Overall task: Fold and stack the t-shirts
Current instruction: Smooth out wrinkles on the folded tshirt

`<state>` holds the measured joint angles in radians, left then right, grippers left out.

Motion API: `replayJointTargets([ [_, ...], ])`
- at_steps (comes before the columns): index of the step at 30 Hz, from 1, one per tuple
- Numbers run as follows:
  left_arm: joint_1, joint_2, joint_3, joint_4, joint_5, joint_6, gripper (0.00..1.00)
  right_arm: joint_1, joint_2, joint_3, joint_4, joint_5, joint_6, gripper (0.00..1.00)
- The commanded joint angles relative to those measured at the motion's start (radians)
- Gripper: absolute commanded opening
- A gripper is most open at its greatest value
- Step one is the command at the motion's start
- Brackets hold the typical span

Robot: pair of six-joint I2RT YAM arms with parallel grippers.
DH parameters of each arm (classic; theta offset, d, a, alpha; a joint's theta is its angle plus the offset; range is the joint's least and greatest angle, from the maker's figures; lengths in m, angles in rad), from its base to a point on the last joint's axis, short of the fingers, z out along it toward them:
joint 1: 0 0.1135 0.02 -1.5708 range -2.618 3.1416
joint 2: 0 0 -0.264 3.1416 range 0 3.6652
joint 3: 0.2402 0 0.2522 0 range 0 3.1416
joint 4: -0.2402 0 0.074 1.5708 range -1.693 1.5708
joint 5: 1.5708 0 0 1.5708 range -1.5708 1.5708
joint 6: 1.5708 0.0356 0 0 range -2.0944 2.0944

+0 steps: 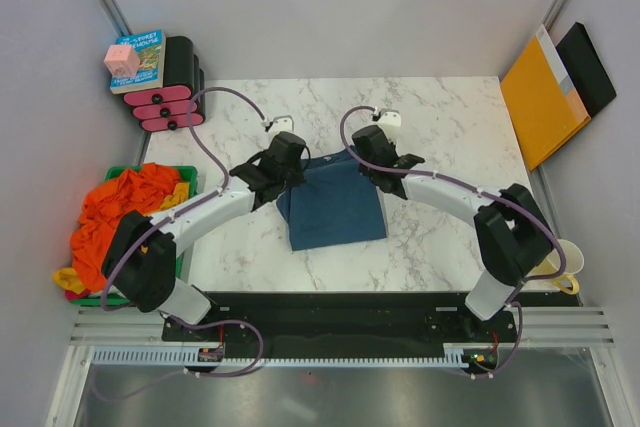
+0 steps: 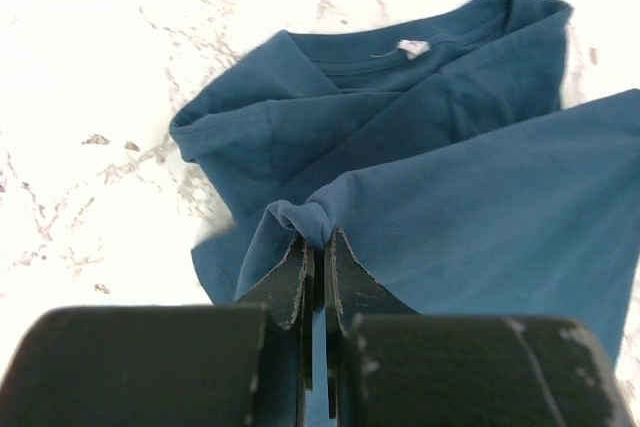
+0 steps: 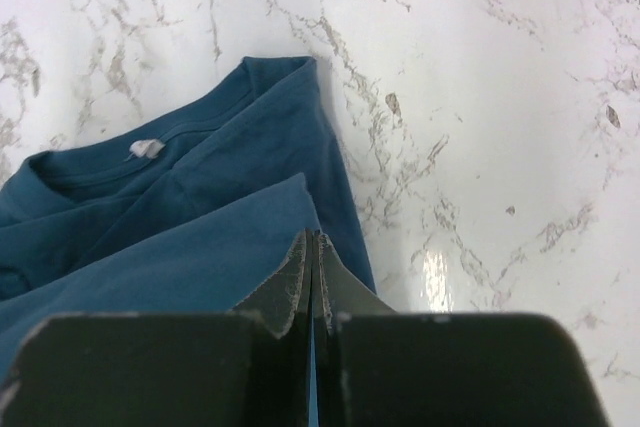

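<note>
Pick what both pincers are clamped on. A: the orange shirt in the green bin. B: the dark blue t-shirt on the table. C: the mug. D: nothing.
B: in the wrist views, the left pincer and right pincer each pinch an edge of the dark blue t-shirt between shut jaws.

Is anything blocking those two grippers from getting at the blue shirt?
Nothing visible does. The left gripper and the right gripper are each shut directly on an edge of the soft dark teal-blue cloth t-shirt, which lies on the white marble table.
</note>
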<state>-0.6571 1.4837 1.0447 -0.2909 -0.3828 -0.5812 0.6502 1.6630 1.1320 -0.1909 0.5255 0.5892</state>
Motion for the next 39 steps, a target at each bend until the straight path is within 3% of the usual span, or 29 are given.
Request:
replayJointTargets([
  [1,0.059,0.065,0.038,0.067,-0.015,0.046,0.02,-0.052,0.098,0.086,0.044,0.022,-0.026,0.00],
  [7,0.117,0.177,0.071,0.090,0.008,0.050,0.02,-0.089,0.277,0.207,0.045,-0.004,-0.041,0.00],
  [12,0.145,0.237,0.112,0.096,0.022,0.057,0.02,-0.093,0.334,0.281,0.036,-0.013,-0.057,0.00],
  [14,0.148,0.244,0.123,0.098,0.018,0.072,0.27,-0.093,0.316,0.282,0.038,-0.004,-0.058,0.04],
  [15,0.148,0.237,0.127,0.099,0.016,0.076,0.39,-0.092,0.282,0.275,0.044,-0.007,-0.057,0.16],
  [16,0.148,0.210,0.127,0.107,0.013,0.087,0.70,-0.093,0.262,0.269,0.048,-0.015,-0.055,0.20],
  [18,0.148,0.172,0.108,0.140,0.015,0.099,0.99,-0.092,0.201,0.246,0.051,-0.033,-0.052,0.32],
  [22,0.148,0.101,0.091,0.153,0.059,0.086,1.00,-0.072,0.130,0.189,0.071,-0.105,-0.042,0.36],
  [23,0.146,0.099,0.086,0.157,0.108,0.078,0.99,-0.069,0.126,0.167,0.073,-0.151,-0.032,0.31],
  [24,0.146,0.102,0.080,0.160,0.133,0.054,0.93,-0.070,0.132,0.157,0.073,-0.163,-0.023,0.22],
  [26,0.146,0.130,0.058,0.197,0.217,0.034,0.73,-0.069,0.148,0.138,0.079,-0.189,-0.003,0.00],
  [27,0.146,0.147,0.055,0.205,0.244,0.015,0.49,-0.070,0.176,0.135,0.080,-0.229,0.003,0.00],
  [30,0.146,0.211,0.049,0.213,0.329,-0.018,0.02,-0.063,0.219,0.121,0.091,-0.268,0.015,0.00],
  [39,0.148,0.361,0.072,0.173,0.386,0.001,0.02,-0.063,0.305,0.092,0.077,-0.231,0.055,0.00],
])
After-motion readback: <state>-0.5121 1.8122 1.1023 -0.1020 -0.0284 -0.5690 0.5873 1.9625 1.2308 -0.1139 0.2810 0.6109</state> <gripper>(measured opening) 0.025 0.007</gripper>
